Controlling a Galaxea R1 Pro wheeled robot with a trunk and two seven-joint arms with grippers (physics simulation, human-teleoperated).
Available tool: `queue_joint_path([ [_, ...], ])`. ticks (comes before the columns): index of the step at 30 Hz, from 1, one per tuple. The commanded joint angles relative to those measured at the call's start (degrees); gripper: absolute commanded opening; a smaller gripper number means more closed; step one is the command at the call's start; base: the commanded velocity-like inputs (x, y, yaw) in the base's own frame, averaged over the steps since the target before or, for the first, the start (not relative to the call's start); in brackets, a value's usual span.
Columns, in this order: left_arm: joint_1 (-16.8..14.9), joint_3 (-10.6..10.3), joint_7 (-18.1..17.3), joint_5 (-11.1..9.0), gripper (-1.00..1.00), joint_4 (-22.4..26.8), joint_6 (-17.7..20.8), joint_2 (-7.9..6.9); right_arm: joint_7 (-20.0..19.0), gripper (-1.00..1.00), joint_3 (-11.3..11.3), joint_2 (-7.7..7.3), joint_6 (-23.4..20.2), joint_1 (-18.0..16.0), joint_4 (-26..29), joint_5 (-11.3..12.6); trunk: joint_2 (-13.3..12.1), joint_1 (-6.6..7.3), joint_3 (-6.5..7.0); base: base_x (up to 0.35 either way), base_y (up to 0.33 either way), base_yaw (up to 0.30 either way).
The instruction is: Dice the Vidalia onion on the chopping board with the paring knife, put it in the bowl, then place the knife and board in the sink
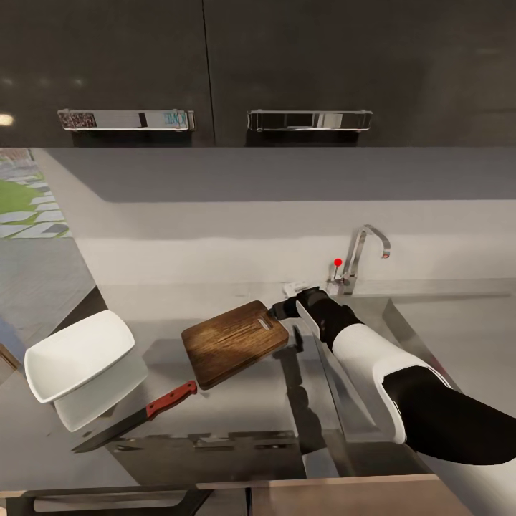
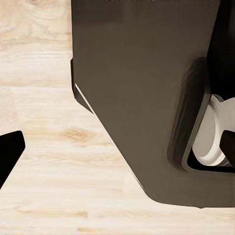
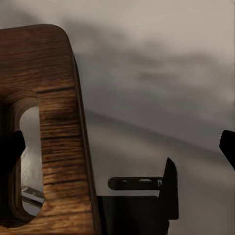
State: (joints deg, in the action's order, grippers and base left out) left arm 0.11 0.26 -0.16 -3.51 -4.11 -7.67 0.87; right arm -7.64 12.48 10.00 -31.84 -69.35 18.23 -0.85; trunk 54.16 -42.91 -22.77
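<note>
The brown chopping board (image 1: 233,342) lies askew over the grey countertop (image 1: 236,408), its handle-hole end toward the sink (image 1: 373,309). My right gripper (image 1: 287,315) is at that end. In the right wrist view the chopping board (image 3: 54,122) is close up. One fingertip (image 3: 10,147) overlaps its handle hole and the other is far to the side, so the right gripper (image 3: 119,147) is open. The paring knife (image 1: 140,419), with its red handle, lies on the counter in front of the board. The white bowl (image 1: 79,355) sits to the left. My left gripper (image 2: 117,149) hangs open over a wooden floor.
A chrome faucet (image 1: 362,251) with a red-tipped lever stands behind the sink. Dark wall cabinets (image 1: 215,72) with bar handles hang above. The counter's front edge runs just below the knife. In the left wrist view the robot's dark base (image 2: 147,98) and a white wheel (image 2: 213,132) are close.
</note>
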Motion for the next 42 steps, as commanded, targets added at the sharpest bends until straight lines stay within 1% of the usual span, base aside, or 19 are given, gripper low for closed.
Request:
queue_joint_path([
  [1,-0.1,0.0,0.0,-0.4,1.0,-0.1,-0.3,0.01,-0.6,1.0,0.1,0.0,-0.3,0.0,0.1,-0.1,0.0,-0.01,-0.05,0.0,0.0,0.0],
  [4,0.0,0.0,0.0,-0.4,1.0,-0.1,-0.3,0.01,-1.2,1.0,0.2,0.0,-0.3,0.0,0.1,-0.2,0.0,-0.01,-0.05,0.0,0.0,0.0],
  [25,-0.1,0.0,0.0,-0.4,1.0,-0.1,-0.3,-0.01,-1.5,1.0,0.1,0.0,0.4,0.0,0.0,-0.2,0.0,-0.01,-0.07,0.0,0.0,0.0],
  [35,-0.1,0.0,0.0,-0.4,1.0,-0.1,-0.4,-0.07,-1.5,1.0,0.2,0.0,0.4,0.0,-0.2,-0.2,0.0,-0.01,-0.83,0.0,0.0,0.0],
  [37,-0.1,0.0,0.0,-0.4,1.0,-0.1,-0.4,-0.07,-1.5,1.0,0.4,0.0,0.4,0.0,-0.3,-0.2,0.0,-0.01,-1.02,0.0,0.0,0.0],
  [42,0.0,0.0,0.0,-0.4,1.0,-0.1,-0.4,-0.08,-1.5,1.0,2.0,0.0,0.4,0.0,-0.8,-0.2,0.0,-0.01,-1.48,0.0,0.0,0.0],
])
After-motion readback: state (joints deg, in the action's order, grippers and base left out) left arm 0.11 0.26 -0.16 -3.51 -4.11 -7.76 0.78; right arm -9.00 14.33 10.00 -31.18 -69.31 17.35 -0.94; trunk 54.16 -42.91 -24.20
